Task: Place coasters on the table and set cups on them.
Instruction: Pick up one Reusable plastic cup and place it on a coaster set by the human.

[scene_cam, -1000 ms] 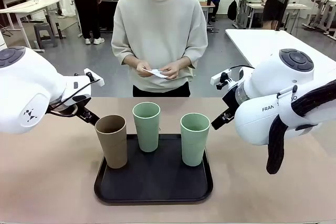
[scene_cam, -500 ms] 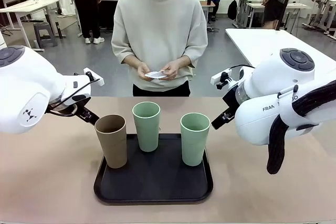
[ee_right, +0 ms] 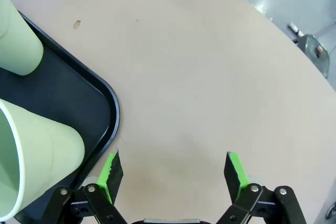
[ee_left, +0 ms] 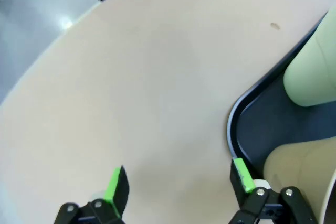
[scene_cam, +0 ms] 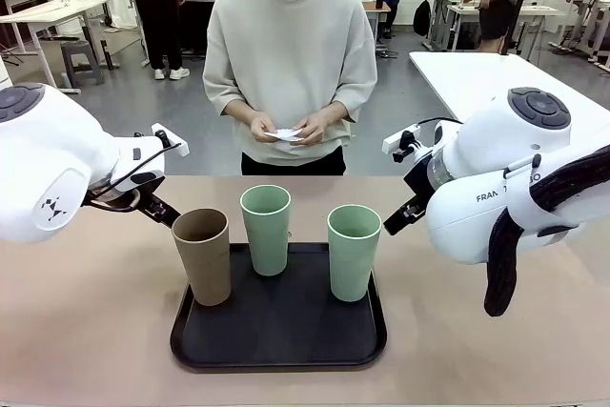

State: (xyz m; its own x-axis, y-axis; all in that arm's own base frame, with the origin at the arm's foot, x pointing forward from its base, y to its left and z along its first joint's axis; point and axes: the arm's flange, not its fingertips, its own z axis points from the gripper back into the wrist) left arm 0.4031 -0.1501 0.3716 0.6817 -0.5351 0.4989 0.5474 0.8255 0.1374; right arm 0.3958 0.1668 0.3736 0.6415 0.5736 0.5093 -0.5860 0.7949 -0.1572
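The left gripper (ee_left: 177,181) and right gripper (ee_right: 172,167) hang wide open, empty, above the table (scene_cam: 86,331). Three cups (scene_cam: 266,228) stand on the near tray (scene_cam: 278,335). The coasters (scene_cam: 285,133) are in the person's hands (scene_cam: 319,124), far side. A left finger just beside the brown cup (ee_left: 302,169) could topple it. The front view adds the coasters; wrist views add finger clearance

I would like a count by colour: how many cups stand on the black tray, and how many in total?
Brown cup: 1
Mint green cups: 2
Total: 3
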